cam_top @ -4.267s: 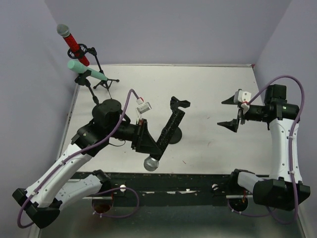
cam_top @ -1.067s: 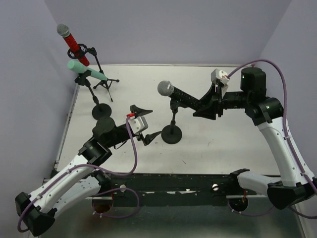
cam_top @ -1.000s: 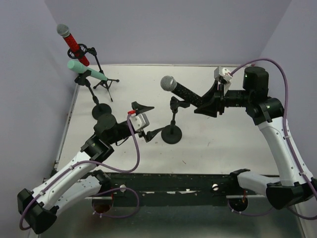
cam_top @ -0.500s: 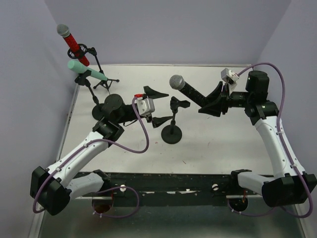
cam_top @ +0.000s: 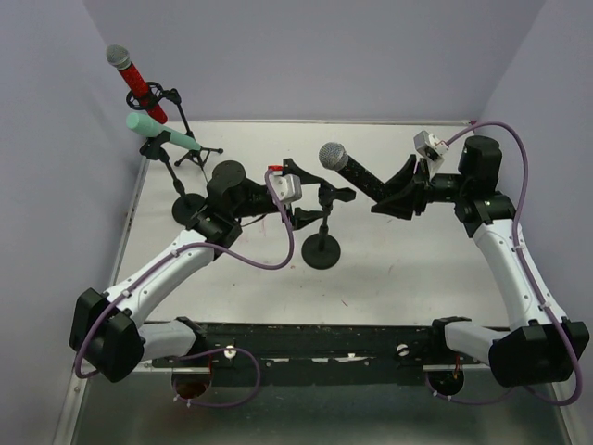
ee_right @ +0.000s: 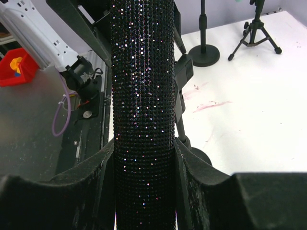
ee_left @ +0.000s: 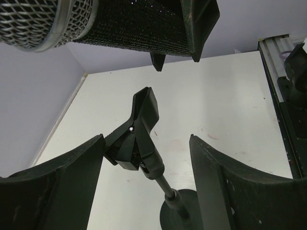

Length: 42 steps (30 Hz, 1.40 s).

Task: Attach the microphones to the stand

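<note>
The black microphone (cam_top: 357, 174), grey mesh head (cam_top: 332, 155) pointing up-left, hangs tilted just above and right of the centre stand's clip (cam_top: 334, 195). My right gripper (cam_top: 394, 192) is shut on its glittery body (ee_right: 143, 110). That stand has a round base (cam_top: 322, 250). My left gripper (cam_top: 303, 197) is open, its fingers (ee_left: 225, 187) either side of the clip (ee_left: 139, 129) with a gap on one side only. From the left wrist the microphone (ee_left: 134, 21) passes overhead. The red microphone (cam_top: 139, 82) and the mint-green one (cam_top: 167, 135) sit in stands at the back left.
A tripod stand (cam_top: 196, 158) and a round-base stand (cam_top: 188, 209) stand at the back left, close behind my left arm. A dark rail (cam_top: 324, 338) runs along the near edge. A red bin (ee_right: 14, 67) lies off the table.
My left gripper has swung up and right to the centre stand and now sits open around its clip. The right gripper has carried the black microphone a little to the right.
</note>
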Each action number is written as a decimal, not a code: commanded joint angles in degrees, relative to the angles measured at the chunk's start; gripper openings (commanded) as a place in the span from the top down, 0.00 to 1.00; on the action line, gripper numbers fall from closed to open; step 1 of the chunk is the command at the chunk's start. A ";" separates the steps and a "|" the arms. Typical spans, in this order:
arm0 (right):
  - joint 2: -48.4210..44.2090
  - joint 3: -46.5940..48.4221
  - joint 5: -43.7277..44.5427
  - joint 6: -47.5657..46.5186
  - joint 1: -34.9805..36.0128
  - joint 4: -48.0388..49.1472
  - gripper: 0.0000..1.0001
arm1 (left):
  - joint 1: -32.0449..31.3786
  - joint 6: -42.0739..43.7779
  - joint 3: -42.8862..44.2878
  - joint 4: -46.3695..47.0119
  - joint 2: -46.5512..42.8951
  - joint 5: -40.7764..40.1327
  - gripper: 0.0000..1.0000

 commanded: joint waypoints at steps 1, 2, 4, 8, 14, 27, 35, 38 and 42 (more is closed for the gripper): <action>-0.54 -1.87 -2.87 3.37 -0.56 5.84 0.87 | 0.78 1.31 2.19 0.11 1.91 3.36 0.22; -0.54 -2.39 -2.96 4.07 -0.56 6.98 0.87 | 0.95 1.22 2.28 0.11 2.44 3.88 0.22; -0.54 -3.10 -3.05 5.22 -0.56 8.40 0.87 | 1.13 0.61 2.72 0.19 3.06 4.68 0.23; -0.36 -3.19 -3.13 5.58 -0.56 8.75 0.87 | 1.21 -0.10 3.33 0.46 4.02 5.91 0.24; -0.36 -3.63 -3.31 6.10 -0.65 9.19 0.87 | 1.65 -0.36 3.60 0.46 4.82 6.44 0.22; -0.27 -4.68 -3.66 7.33 -0.73 11.03 0.87 | 4.20 -4.67 6.15 0.19 7.36 12.15 0.15; -0.27 -4.95 -3.75 7.42 -0.82 11.04 0.87 | 4.29 -7.13 6.24 2.91 6.49 12.50 0.12; -0.27 -5.03 -3.84 7.42 -0.82 11.12 0.87 | 4.38 -6.87 6.32 2.66 6.05 12.41 0.12; -0.36 -5.12 -3.93 7.42 -0.91 11.12 0.87 | 5.25 -5.99 7.20 0.28 6.83 14.08 0.12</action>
